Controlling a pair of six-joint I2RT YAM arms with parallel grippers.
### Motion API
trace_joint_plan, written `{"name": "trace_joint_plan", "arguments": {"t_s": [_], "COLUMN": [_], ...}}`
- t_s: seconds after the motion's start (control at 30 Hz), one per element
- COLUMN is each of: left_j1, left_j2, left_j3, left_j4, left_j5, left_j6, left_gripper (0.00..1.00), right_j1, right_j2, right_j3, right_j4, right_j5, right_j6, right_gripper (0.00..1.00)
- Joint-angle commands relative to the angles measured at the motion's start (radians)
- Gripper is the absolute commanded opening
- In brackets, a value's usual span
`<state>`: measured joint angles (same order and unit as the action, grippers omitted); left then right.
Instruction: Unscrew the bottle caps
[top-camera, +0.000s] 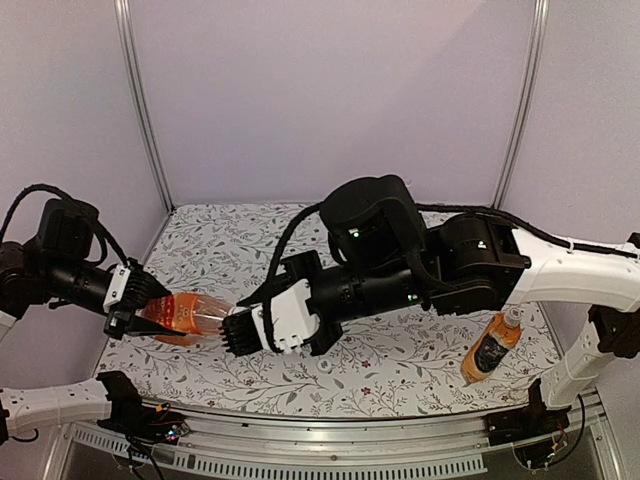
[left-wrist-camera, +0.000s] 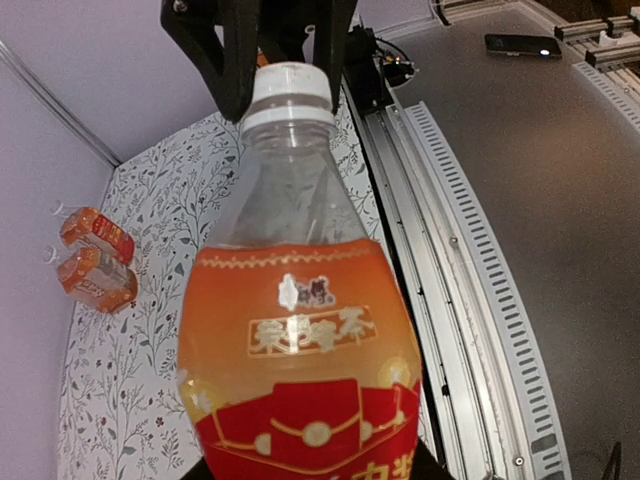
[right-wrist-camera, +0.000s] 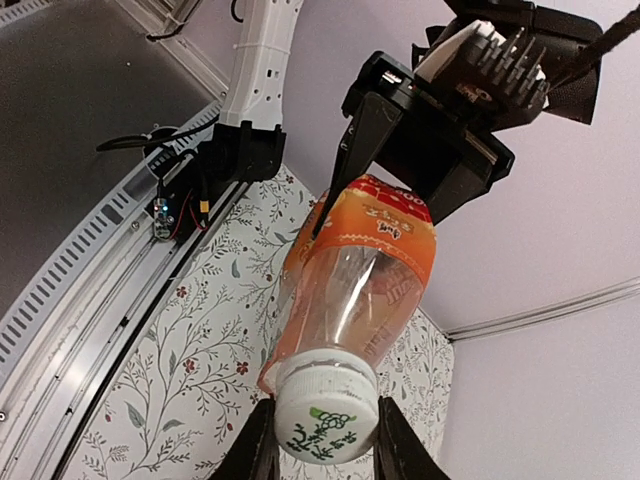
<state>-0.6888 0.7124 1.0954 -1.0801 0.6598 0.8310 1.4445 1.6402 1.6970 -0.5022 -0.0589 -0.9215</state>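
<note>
My left gripper (top-camera: 135, 305) is shut on the body of a clear bottle (top-camera: 185, 313) with an orange and red label, holding it level above the table's left side. The bottle fills the left wrist view (left-wrist-camera: 300, 340), hiding my left fingers. Its white cap (left-wrist-camera: 290, 88) points at my right gripper (top-camera: 232, 333). In the right wrist view my right gripper (right-wrist-camera: 325, 440) is shut on the cap (right-wrist-camera: 325, 425), its black fingers (right-wrist-camera: 258, 450) pressing both sides. A dark-labelled bottle (top-camera: 490, 350) with a white cap (top-camera: 513, 316) lies at the right.
Two more orange bottles (left-wrist-camera: 95, 260) lie by the back wall on the floral table (top-camera: 400, 360). A metal rail (top-camera: 330, 455) runs along the table's near edge. The right arm's bulky body (top-camera: 400, 250) spans the table's middle.
</note>
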Motion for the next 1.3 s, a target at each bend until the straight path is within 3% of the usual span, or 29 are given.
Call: {"name": "trace_joint_plan", "arguments": {"t_s": [0.0,0.07,0.1,0.13,0.17,0.23,0.33,0.43,0.57,0.7,0.93,1.13,1.27], "left_j1": [0.011,0.011,0.011,0.012,0.012,0.013,0.014,0.014,0.014,0.012,0.012,0.012,0.012], "left_j2": [0.000,-0.005,-0.008,-0.010,-0.012,-0.017,-0.023,-0.027,-0.026,-0.024,-0.024,-0.020,-0.019], "left_j3": [0.015,0.010,0.007,0.002,-0.003,-0.016,-0.038,-0.062,-0.088,-0.105,-0.101,-0.098,-0.092], "left_j4": [-0.017,-0.007,0.006,0.024,0.045,0.100,0.179,0.252,0.304,0.353,0.359,0.354,0.345], "left_j5": [-0.044,-0.059,-0.072,-0.092,-0.113,-0.167,-0.252,-0.353,-0.443,-0.509,-0.505,-0.500,-0.490], "left_j6": [-0.015,-0.023,-0.033,-0.046,-0.059,-0.080,-0.103,-0.115,-0.092,-0.087,-0.078,-0.078,-0.079], "left_gripper": [0.19,0.19,0.18,0.18,0.17,0.17,0.15,0.15,0.15,0.15,0.15,0.15,0.15], "right_j1": [0.019,0.018,0.018,0.017,0.016,0.002,-0.064,-0.154,-0.272,-0.319,-0.333,-0.336,-0.346], "right_j2": [-0.030,-0.043,-0.050,-0.058,-0.065,-0.076,-0.087,-0.075,0.011,0.134,0.209,0.228,0.243], "right_j3": [-0.030,-0.062,-0.078,-0.090,-0.097,-0.094,-0.075,-0.010,0.106,0.238,0.273,0.298,0.304], "right_j4": [-0.019,0.055,0.103,0.147,0.181,0.221,0.217,0.180,0.161,0.014,-0.036,-0.036,-0.035], "right_j5": [0.144,0.170,0.187,0.204,0.220,0.229,0.124,-0.046,-0.260,-0.294,-0.362,-0.368,-0.371], "right_j6": [-0.228,-0.192,-0.166,-0.109,-0.073,0.066,0.275,0.601,1.165,1.464,1.591,1.583,1.582], "right_gripper": [0.19,0.69,0.86,0.97,0.99,0.99,0.99,0.99,0.98,0.80,0.73,0.47,0.49]}}
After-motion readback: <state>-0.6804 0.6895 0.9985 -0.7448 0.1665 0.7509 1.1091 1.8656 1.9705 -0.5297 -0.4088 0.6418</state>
